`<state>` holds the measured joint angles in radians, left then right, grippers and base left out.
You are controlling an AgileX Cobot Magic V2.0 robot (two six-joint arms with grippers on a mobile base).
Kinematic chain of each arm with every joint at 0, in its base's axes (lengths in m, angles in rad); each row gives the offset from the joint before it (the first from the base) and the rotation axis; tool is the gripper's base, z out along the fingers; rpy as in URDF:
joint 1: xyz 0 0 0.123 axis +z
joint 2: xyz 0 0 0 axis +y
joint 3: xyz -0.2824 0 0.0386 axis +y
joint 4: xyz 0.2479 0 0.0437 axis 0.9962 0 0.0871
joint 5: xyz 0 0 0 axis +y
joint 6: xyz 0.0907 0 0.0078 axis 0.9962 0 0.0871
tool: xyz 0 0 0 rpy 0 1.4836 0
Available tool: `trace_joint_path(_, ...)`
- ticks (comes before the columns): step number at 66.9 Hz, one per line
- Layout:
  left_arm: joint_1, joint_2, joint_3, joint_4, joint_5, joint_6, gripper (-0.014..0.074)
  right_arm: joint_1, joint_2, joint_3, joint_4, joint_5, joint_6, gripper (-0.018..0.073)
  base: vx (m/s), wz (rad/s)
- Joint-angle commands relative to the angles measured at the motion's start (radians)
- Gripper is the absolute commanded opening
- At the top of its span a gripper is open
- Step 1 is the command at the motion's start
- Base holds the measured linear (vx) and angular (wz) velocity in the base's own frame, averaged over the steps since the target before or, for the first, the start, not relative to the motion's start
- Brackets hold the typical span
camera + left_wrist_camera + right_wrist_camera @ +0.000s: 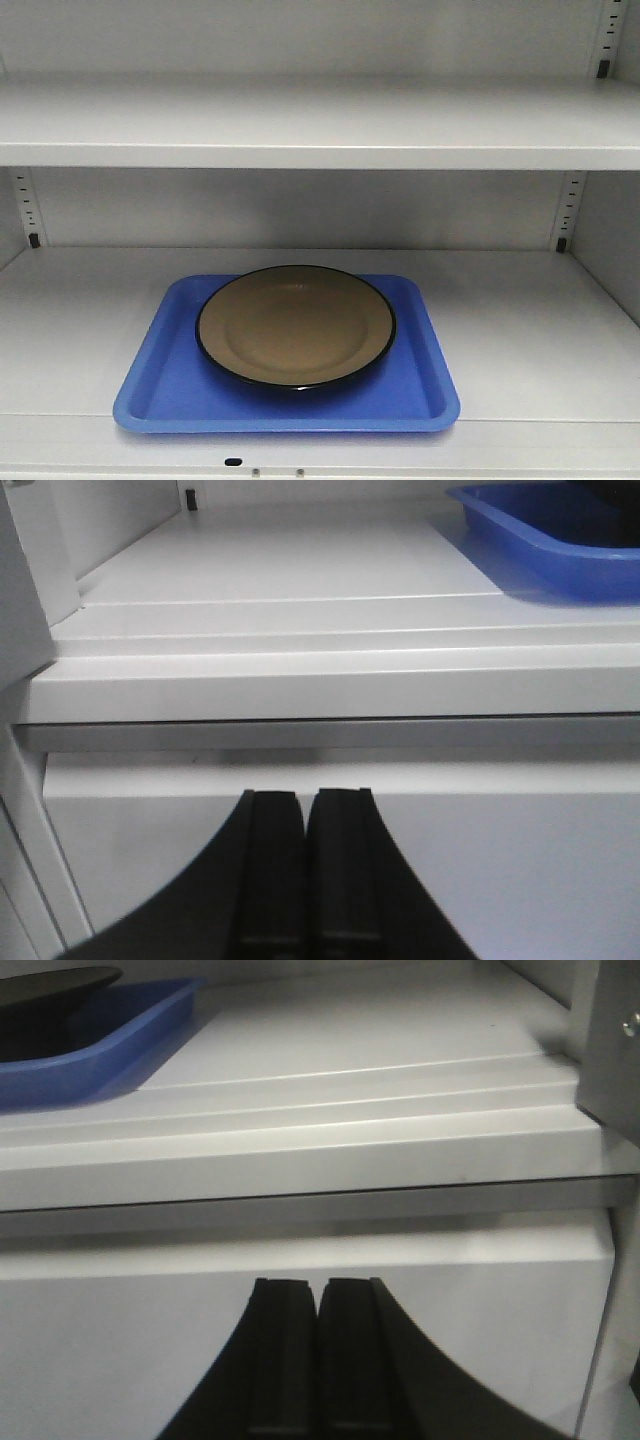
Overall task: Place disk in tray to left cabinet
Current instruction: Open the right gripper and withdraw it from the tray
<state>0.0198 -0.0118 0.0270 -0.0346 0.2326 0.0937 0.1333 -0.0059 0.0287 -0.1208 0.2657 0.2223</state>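
Resting lower centre of the frame, the glossy tan black-rimmed disk is sitting in the bright blue plastic tray on the white left cabinet shelf; both the left gripper and the right gripper are hanging pressed together and empty below the shelf edge (judged: just be keeping clear).

Gloss on plastic, matt all round

The disk shines glossy tan, black-rimmed; the tray looks smooth blue plastic; the left cabinet shows matt, smooth pale-grey painted shelves.

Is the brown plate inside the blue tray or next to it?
Inside. The disk lies flat within the tray's raised rim, with blue showing at the left, right and front, on the left cabinet's shelf.
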Motion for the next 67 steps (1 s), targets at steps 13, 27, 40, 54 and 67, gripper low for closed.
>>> trace_joint_path(13,0.003,-0.005,0.019,0.000,-0.081,-0.010,-0.0003,-0.122,-0.017,0.022,-0.030,-0.072,0.004,-0.0006,0.00,0.00)
trace_joint_path(27,0.003,-0.005,0.019,0.000,-0.081,-0.010,-0.0003,-0.154,-0.017,0.022,-0.030,-0.087,-0.047,-0.0006,0.00,0.00)
trace_joint_path(40,0.003,-0.005,0.019,0.000,-0.081,-0.010,-0.0003,-0.154,-0.017,0.022,-0.030,-0.086,-0.085,-0.0006,0.00,0.00)
trace_joint_path(54,0.003,-0.005,0.019,0.000,-0.081,-0.010,-0.0003,-0.154,-0.017,0.022,-0.029,-0.097,-0.127,-0.0006,0.00,0.00)
trace_joint_path(67,0.003,-0.005,0.019,0.000,-0.081,-0.010,-0.0003,-0.154,-0.016,0.022,-0.029,-0.094,-0.127,-0.0006,0.00,0.00)
